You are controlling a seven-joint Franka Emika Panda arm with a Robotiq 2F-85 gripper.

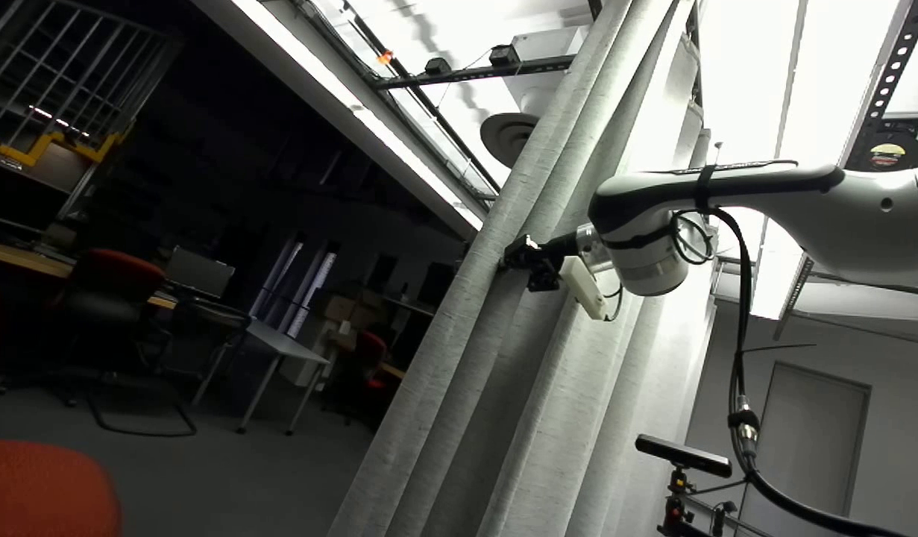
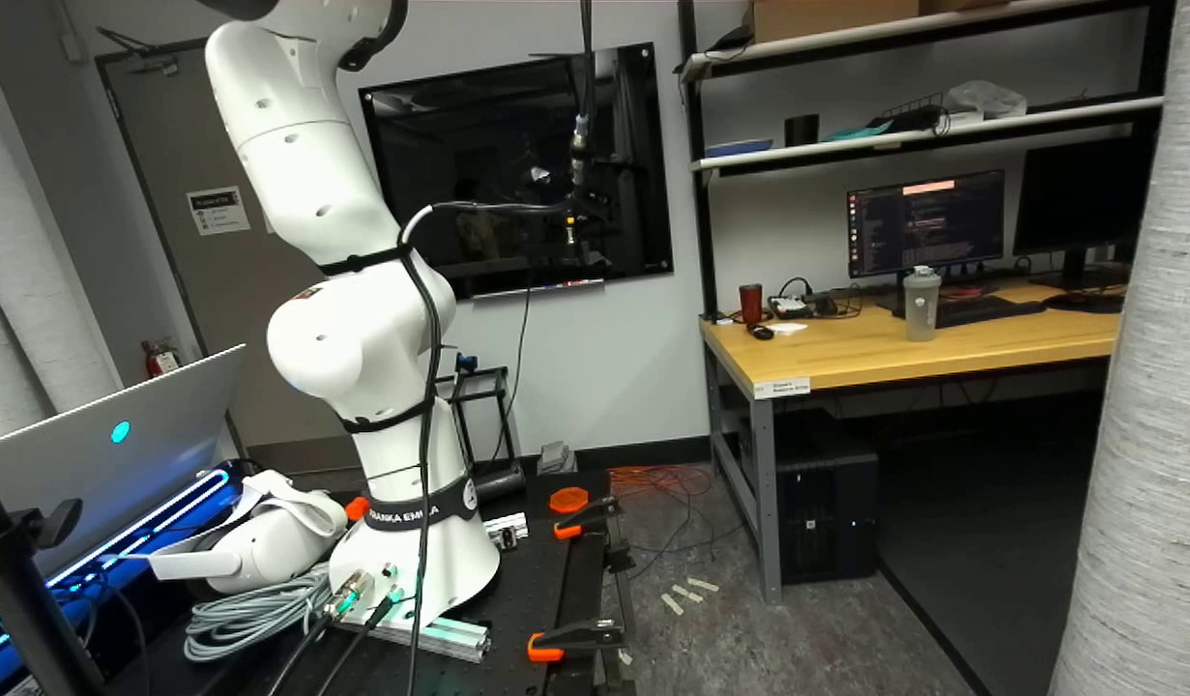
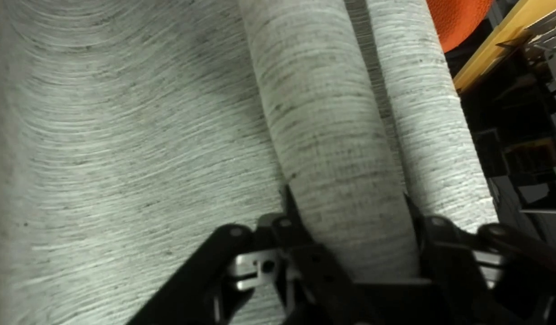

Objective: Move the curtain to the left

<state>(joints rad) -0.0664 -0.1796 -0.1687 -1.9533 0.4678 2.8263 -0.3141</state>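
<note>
The curtain point(image 1: 533, 373) is a tall pale grey-white sheet with long vertical folds, hanging at a slant through an exterior view. Its fabric also shows at the right edge point(image 2: 1146, 406) of an exterior view and fills most of the wrist view point(image 3: 147, 158). My gripper point(image 1: 520, 265) is at the curtain, about mid-height in that view. In the wrist view my gripper point(image 3: 348, 193) has its fingers apart on either side of one rounded fold. The fold runs down between them toward the palm and does not look pinched. The fingertips are partly hidden by fabric.
A camera on a stand point(image 1: 682, 455) is below the arm. A ceiling rail point(image 1: 473, 74) runs near the curtain top. Red chairs point(image 1: 41, 485) and a table point(image 1: 287, 343) stand beyond the curtain. A desk point(image 2: 904, 358) and a laptop point(image 2: 121, 406) are near the robot base point(image 2: 411, 561).
</note>
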